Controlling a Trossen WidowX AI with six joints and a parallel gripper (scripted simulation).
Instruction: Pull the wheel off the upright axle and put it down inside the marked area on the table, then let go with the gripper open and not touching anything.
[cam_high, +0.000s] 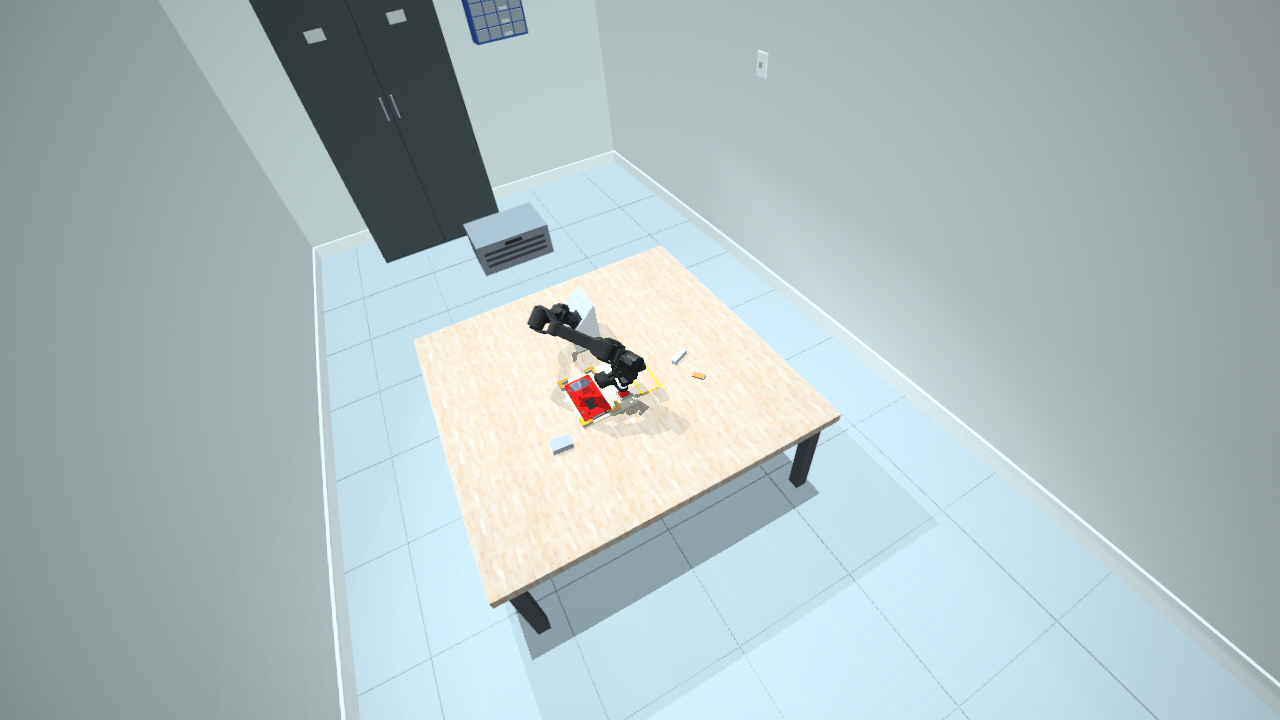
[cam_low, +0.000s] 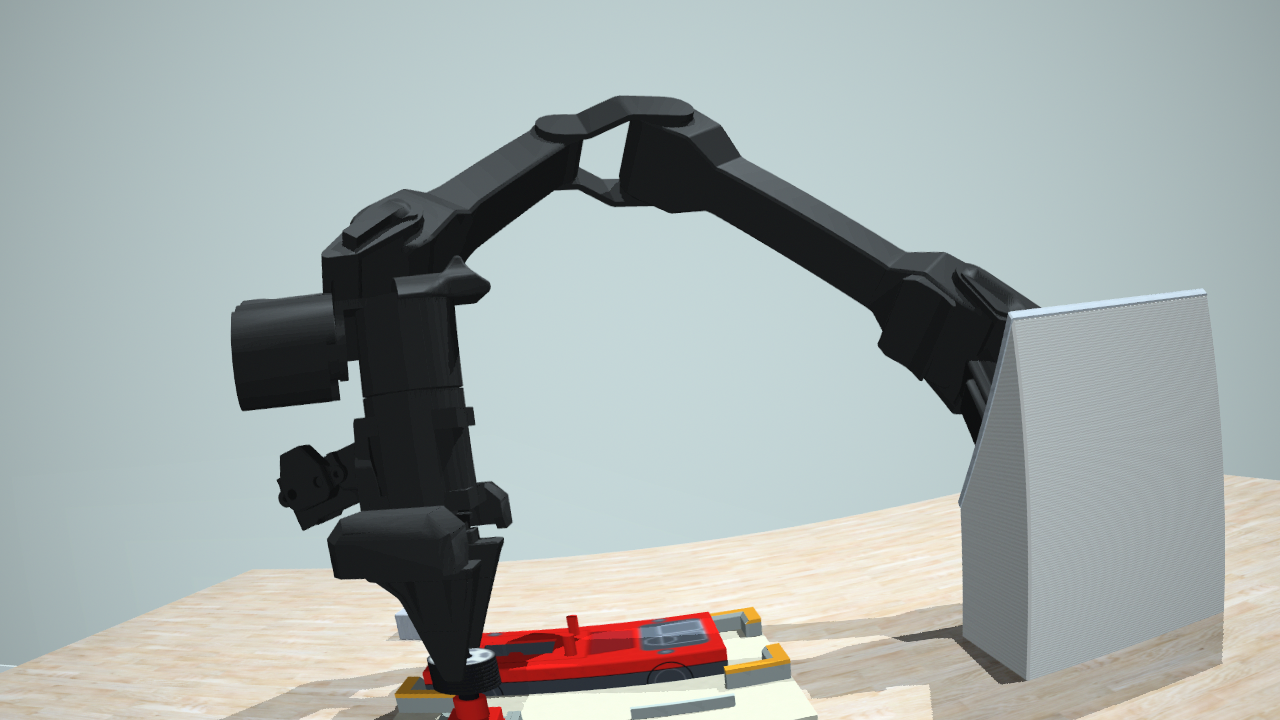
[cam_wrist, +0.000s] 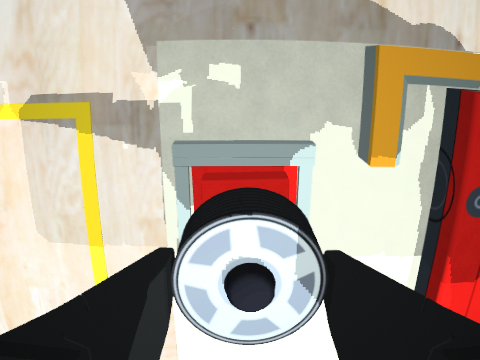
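The wheel (cam_low: 486, 677) (cam_wrist: 245, 242), a black tyre with a white spoked face, is between the fingertips of my gripper (cam_high: 623, 388) (cam_low: 463, 676) (cam_wrist: 249, 264), which is shut on its sides. It is slightly tilted and just above the red axle stand (cam_low: 473, 709) (cam_wrist: 245, 175). The dark round centre of the hub shows in the wrist view; I cannot tell whether the axle tip is still inside it. The marked area, a yellow outline (cam_high: 654, 377) (cam_wrist: 89, 175), lies on the table left of the stand in the wrist view.
A red car body (cam_high: 588, 407) (cam_low: 608, 658) (cam_wrist: 465, 250) sits beside the stand on the pale board (cam_wrist: 280, 110), among orange-topped corner brackets (cam_low: 756, 662) (cam_wrist: 387, 110). A tall grey block (cam_low: 1118, 492) stands near the arm's base. Small blocks (cam_high: 562, 444) (cam_high: 679, 356) lie farther out.
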